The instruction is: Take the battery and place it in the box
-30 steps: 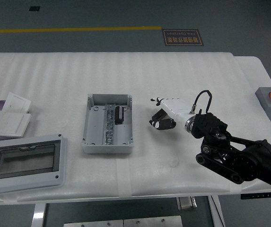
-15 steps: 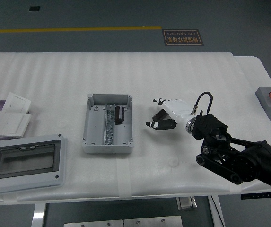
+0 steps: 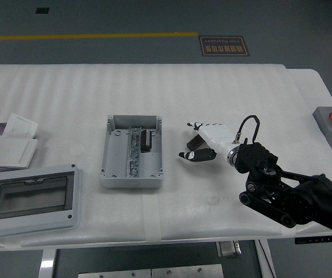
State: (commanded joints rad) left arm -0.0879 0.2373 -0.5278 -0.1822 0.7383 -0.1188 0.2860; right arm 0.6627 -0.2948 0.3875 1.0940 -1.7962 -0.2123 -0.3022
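Bare table (image 3: 183, 179) lies between the right hand (image 3: 200, 145) and the box (image 3: 132, 150).

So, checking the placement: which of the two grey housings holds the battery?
The open grey box mid-table, battery at its right; the windowed cover lies front-left.

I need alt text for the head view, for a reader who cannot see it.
The robot's right hand hovers empty, fingers relaxed, just right of an open grey box on a white table. A dark battery already lies inside the box.

The floor sign (image 3: 224, 46) bears print (too blurred to read).
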